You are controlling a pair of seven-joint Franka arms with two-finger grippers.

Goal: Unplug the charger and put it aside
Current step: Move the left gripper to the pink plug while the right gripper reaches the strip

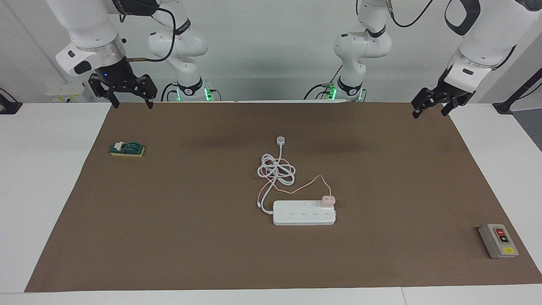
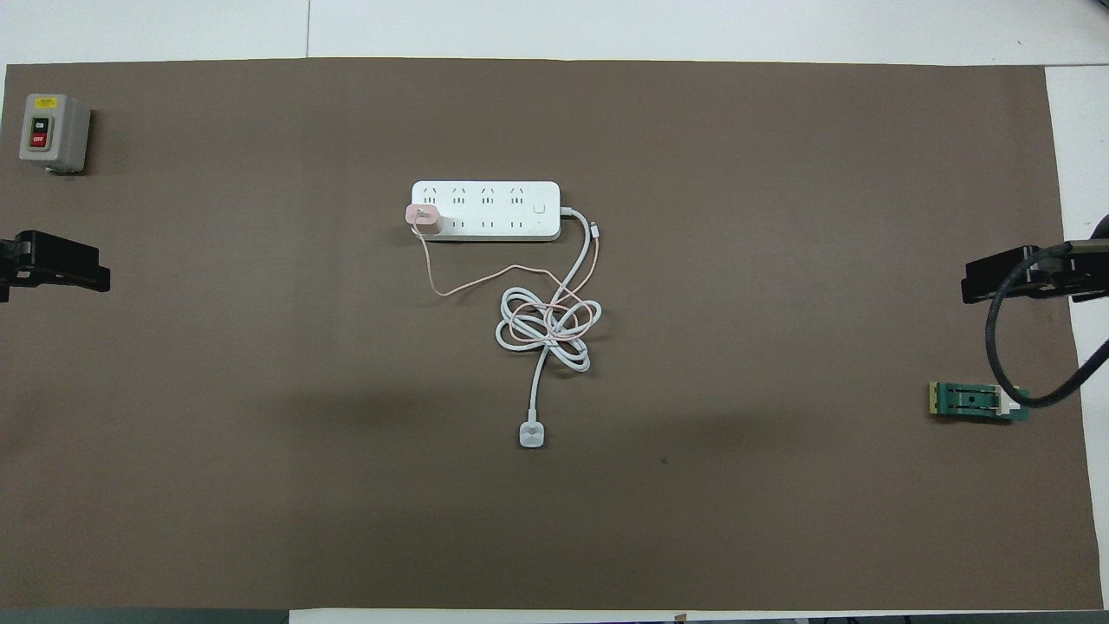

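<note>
On the brown-covered surface (image 1: 169, 237), about midway between the two arms' ends, lies a long white multi-socket power strip (image 1: 304, 213), and the small pale pink cube-shaped charger (image 1: 328, 200) stands plugged into it at the end toward the left arm, in the row of sockets nearer the robots. Its thin pink cable (image 1: 302, 187) trails toward the robots and tangles with the strip's thick white cord (image 1: 276, 170), which ends in a small white plug (image 1: 281, 140).

Both arms wait. The left end effector (image 1: 436, 106) hangs above the brown mat at its own end, about midway between the long edges, fingers spread; the right end effector (image 1: 126, 94) hangs likewise at its end, fingers also spread.

The charger looks light, rigid and smooth-sided, so slipping is a risk. The best hold is probably across two flat faces of the cube, pulling straight up. The strip is light too and may lift with it unless the other arm pins it down. The limp cable should drag freely, though the tangle could snag.
</note>
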